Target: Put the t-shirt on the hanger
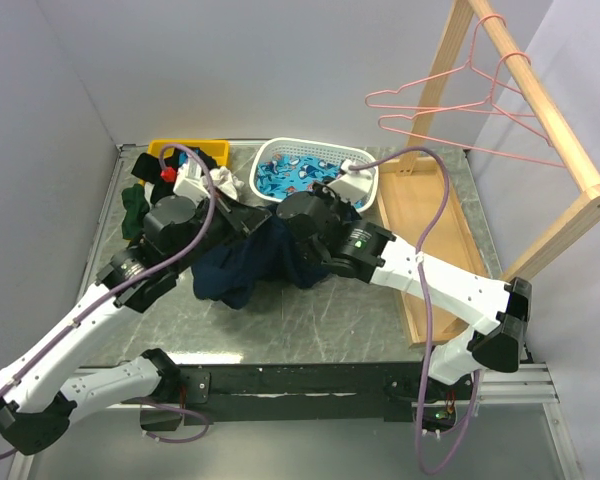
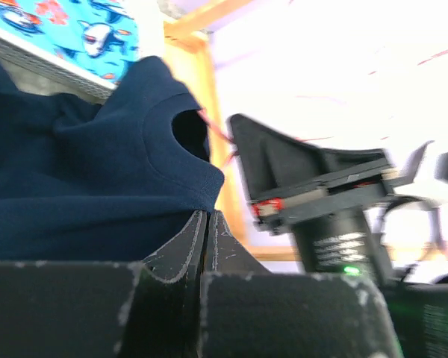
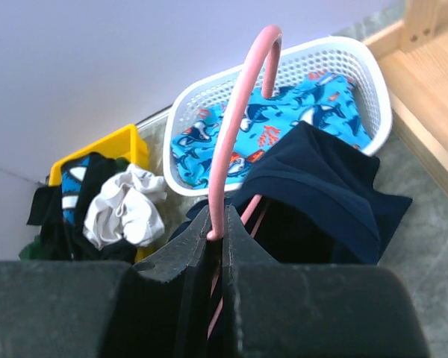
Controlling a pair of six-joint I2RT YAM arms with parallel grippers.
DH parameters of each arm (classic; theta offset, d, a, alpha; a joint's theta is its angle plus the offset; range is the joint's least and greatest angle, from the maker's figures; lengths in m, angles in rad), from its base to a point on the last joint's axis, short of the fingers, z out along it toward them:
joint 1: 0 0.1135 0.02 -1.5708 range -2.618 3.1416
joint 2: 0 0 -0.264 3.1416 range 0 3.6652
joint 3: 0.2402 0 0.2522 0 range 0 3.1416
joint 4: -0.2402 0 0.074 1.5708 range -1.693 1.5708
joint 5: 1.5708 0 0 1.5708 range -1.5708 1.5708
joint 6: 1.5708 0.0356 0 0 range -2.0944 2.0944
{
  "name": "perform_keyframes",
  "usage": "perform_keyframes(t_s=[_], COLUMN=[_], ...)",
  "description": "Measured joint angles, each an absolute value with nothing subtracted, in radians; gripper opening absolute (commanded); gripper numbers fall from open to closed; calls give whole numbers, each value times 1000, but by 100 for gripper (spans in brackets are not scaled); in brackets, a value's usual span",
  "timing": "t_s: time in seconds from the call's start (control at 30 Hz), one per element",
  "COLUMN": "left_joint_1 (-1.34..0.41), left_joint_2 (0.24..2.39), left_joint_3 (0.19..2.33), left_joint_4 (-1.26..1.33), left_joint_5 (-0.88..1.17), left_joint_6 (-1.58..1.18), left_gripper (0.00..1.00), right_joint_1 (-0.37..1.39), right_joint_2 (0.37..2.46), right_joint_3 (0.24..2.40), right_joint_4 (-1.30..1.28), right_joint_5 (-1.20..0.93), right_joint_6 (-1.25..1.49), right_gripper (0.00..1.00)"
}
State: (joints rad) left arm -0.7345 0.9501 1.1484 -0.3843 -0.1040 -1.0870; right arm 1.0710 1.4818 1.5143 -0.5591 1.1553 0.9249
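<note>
The navy t-shirt [image 1: 238, 272] hangs bunched over the middle of the table between my two wrists. My left gripper [image 2: 207, 215] is shut, with the hem of the t-shirt's [image 2: 75, 201] neck opening pinched at its tips. My right gripper [image 3: 224, 230] is shut on the curved hook of a pink hanger [image 3: 237, 119]. The hanger's two thin wires run down past the jaws into the dark opening of the t-shirt [image 3: 325, 183]; the rest of the hanger is hidden inside the cloth. In the left wrist view the right gripper's black body [image 2: 306, 175] sits just right of the neck opening.
A white basket [image 1: 365, 185] with light blue whale-print fabric [image 3: 299, 104] stands behind the shirt. A yellow bin [image 1: 195, 148] and a heap of black, green and white clothes [image 3: 119, 209] sit at back left. A wooden rack [image 1: 545, 115] with pink hangers [image 1: 450, 100] stands at right.
</note>
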Motion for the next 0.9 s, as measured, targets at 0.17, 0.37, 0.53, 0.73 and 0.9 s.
perform_keyframes(t_s=[0.17, 0.37, 0.53, 0.73, 0.9], left_joint_1=[-735, -728, -723, -723, -723], left_joint_2=[990, 982, 951, 745, 642], left_joint_3=[1148, 1149, 1188, 1105, 1044], left_joint_4=[-448, -536, -658, -749, -753], left_joint_5=[-132, -183, -198, -153, -70], left_joint_6=[-971, -850, -709, -566, -503], left_gripper=[63, 68, 62, 63, 69], right_joint_1=[1062, 1056, 1054, 1040, 1036], right_joint_2=[1518, 1629, 1655, 1668, 1682], right_joint_3=[1514, 1549, 1573, 1653, 1678], right_joint_4=[-443, -423, -455, -502, -532], right_joint_5=[1091, 992, 942, 905, 892], right_joint_6=[789, 711, 697, 693, 693], right_gripper=[0, 0, 0, 0, 0])
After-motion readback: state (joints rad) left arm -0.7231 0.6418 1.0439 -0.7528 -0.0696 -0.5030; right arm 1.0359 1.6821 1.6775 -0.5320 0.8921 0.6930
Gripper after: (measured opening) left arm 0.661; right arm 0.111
